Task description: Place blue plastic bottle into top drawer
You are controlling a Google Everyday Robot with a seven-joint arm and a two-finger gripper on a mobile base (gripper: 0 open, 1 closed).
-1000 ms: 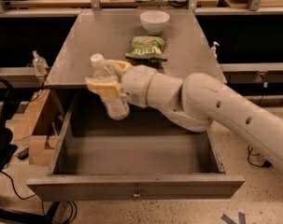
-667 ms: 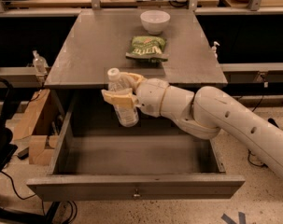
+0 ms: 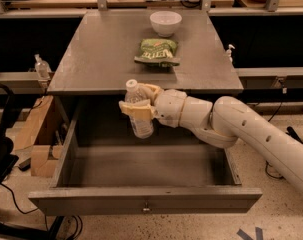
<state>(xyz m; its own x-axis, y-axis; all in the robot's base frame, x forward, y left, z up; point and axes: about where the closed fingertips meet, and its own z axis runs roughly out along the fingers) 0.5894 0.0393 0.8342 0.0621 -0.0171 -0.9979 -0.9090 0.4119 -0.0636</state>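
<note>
- Far left, off-task: small pump bottle on a side ledge, cardboard box by the cabinet. Neither is in the way.
- Top drawer stands pulled out w/ its floor in plain view; the knob faces the camera.
- Blue plastic bottle hangs about upright, cap up, over the drawer's rear-centre, just in front of the tabletop edge. Its base looks clear of the drawer floor, so it's airborne, not set down.
- Claw is clenched round the bottle's mid-body from the side, tan pads wrapping the label area.
- Step in hand, by the look of it: carry is done and the lowering phase is on. Placement not yet made.
- Next move prob. calls for a straight descent till the base meets the floor, then letting go w/o tipping it. The bottle is tall and light, so it could topple on release.
- Arm pose: the wrist sits right of the bottle, roughly level. The forearm runs back and down to the right across the drawer's right wall, then out of view at lower right.
- Behind, on the tabletop: chip bag and white bowl, well apart from the claw.
</note>
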